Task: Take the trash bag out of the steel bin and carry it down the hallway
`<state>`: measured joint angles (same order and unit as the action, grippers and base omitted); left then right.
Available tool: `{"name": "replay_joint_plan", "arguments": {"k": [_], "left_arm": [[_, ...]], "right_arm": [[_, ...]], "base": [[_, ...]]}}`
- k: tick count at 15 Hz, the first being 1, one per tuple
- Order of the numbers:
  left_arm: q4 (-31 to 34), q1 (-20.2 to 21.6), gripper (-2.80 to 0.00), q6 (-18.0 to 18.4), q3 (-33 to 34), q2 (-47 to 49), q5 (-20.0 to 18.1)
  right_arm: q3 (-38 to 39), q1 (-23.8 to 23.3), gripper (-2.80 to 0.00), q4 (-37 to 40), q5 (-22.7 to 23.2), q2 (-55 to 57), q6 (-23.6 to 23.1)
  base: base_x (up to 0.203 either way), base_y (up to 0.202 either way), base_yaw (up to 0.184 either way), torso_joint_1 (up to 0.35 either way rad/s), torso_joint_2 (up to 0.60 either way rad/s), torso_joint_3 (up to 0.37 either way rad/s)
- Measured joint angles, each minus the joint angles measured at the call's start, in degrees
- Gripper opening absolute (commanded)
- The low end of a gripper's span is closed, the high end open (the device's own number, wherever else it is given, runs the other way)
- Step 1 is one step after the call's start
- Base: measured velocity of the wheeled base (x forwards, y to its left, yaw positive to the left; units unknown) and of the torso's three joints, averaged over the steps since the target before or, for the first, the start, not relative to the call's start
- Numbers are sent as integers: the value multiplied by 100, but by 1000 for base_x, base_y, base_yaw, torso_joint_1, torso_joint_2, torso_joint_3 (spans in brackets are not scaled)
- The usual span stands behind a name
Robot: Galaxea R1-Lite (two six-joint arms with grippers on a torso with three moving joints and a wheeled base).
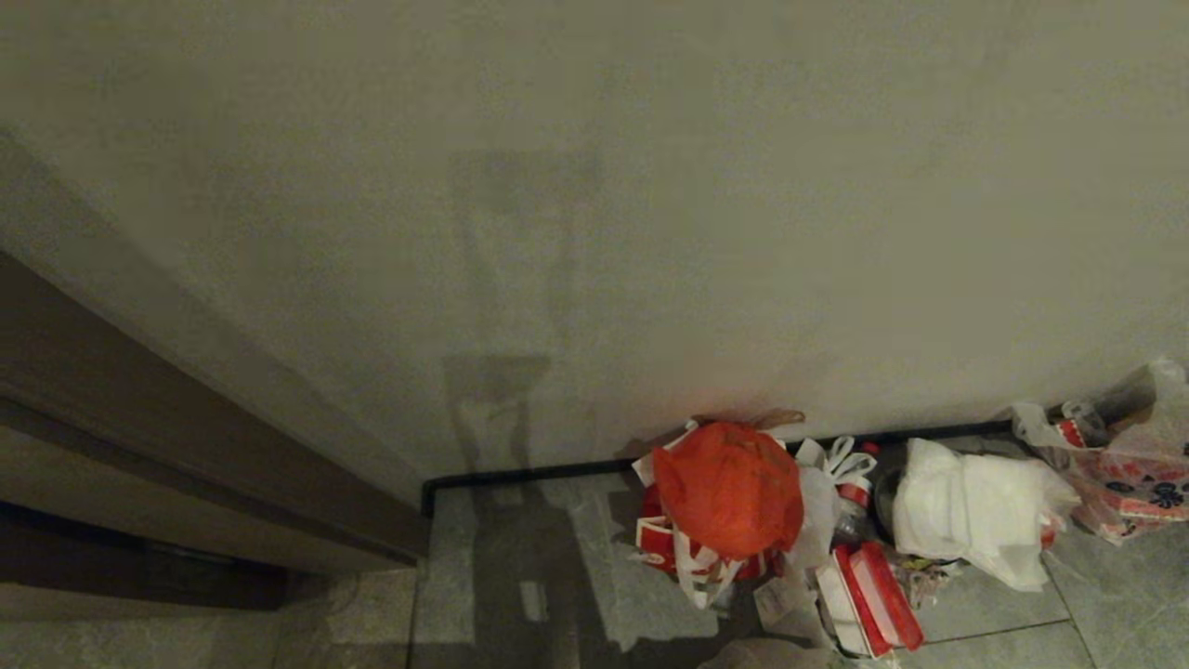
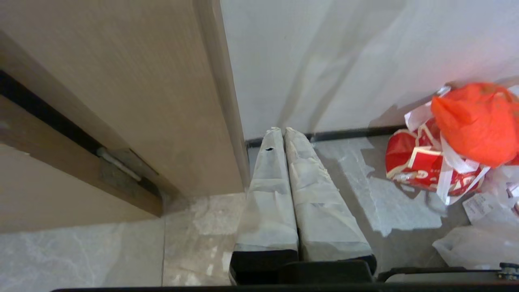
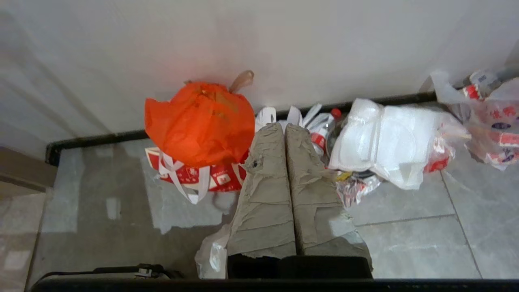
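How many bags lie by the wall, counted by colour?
Orange-red bag: 1
Red-and-white bag: 1
Plain white bags: 3
Clear bag with red-blue print: 1
Total: 6

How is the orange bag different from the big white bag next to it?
The orange bag is bright and sits on top of a red-and-white bag; the white bag is pale and lies on the floor tiles. The orange bag looks round and puffed; the white bag is flatter and lumpier. Both sit by the wall.
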<state>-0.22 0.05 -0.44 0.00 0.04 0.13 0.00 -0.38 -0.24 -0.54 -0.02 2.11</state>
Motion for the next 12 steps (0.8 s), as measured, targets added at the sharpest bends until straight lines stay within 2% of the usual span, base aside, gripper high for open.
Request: {"name": "replay_joint_plan", "arguments": {"k": [12], "left_arm": [[0,2,-280,-8,0,-2,-1]], "right_arm": [[0,0,-280,0,3,0,1]], "base": [[0,0,0,1,2,197]]}}
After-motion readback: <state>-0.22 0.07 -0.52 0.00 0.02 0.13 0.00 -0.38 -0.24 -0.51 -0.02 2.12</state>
